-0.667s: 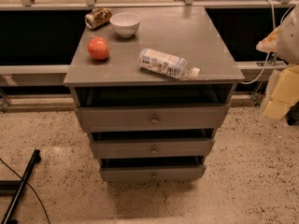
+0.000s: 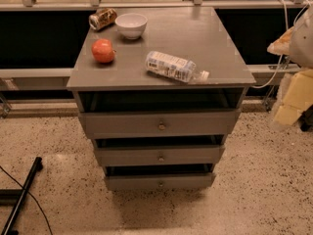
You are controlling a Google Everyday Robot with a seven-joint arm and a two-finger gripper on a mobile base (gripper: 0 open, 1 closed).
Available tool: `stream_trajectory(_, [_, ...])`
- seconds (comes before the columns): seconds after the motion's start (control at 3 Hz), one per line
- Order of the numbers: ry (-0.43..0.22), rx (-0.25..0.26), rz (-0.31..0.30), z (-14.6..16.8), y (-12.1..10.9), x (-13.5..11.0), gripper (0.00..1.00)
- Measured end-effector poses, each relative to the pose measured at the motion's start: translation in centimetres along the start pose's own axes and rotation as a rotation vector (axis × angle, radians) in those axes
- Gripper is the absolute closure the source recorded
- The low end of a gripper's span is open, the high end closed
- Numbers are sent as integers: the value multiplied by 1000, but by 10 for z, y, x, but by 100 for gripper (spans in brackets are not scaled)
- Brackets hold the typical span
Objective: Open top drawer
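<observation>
– Top drawer (image 2: 122, 124), where does it sit?
– Well apart from the gripper (image 2: 293, 99), off to its left and a little lower. It is the uppermost and widest of three grey fronts, with a small round brass knob (image 2: 162, 126) at its centre and a dark recess above it, right under the worktop (image 2: 205, 33).
– And the gripper itself?
– A pale, yellowish shape at the right edge of the view, beside the cabinet's right side and touching nothing on it. It is fully open, and I see nothing held in it.
– What lies below the task's drawer?
– The middle drawer (image 2: 127, 156) and then the bottom drawer (image 2: 132, 181), each narrower, each with its own knob and a dark gap above. Both are further down and left of the gripper.
– Anything on top?
– Up and left of the gripper, a plastic bottle (image 2: 171, 66) lies on its side, nearest to it. Further left sits a red round fruit (image 2: 103, 51). At the far edge stands a white bowl (image 2: 131, 25), with a can (image 2: 102, 18) lying just beside it.
– The ground?
– Speckled floor (image 2: 269, 190), and a black bar (image 2: 22, 195) far left, at the bottom corner
</observation>
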State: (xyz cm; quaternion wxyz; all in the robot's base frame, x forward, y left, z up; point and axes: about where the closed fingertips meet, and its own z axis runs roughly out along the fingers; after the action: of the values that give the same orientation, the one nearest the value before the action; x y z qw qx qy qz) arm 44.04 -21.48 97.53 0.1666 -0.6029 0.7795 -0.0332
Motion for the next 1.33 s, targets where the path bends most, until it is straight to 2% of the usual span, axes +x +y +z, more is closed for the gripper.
stream_trajectory(0.33, [-53, -4, -22, 25, 9, -9, 0])
stream_trajectory(0.67, [-133, 26, -82, 79, 28, -23, 0])
stream_trajectory(1.0, [-141, 59, -75, 76, 19, -26, 0])
stream_trajectory(1.33, [-170, 53, -84, 105, 22, -27, 0])
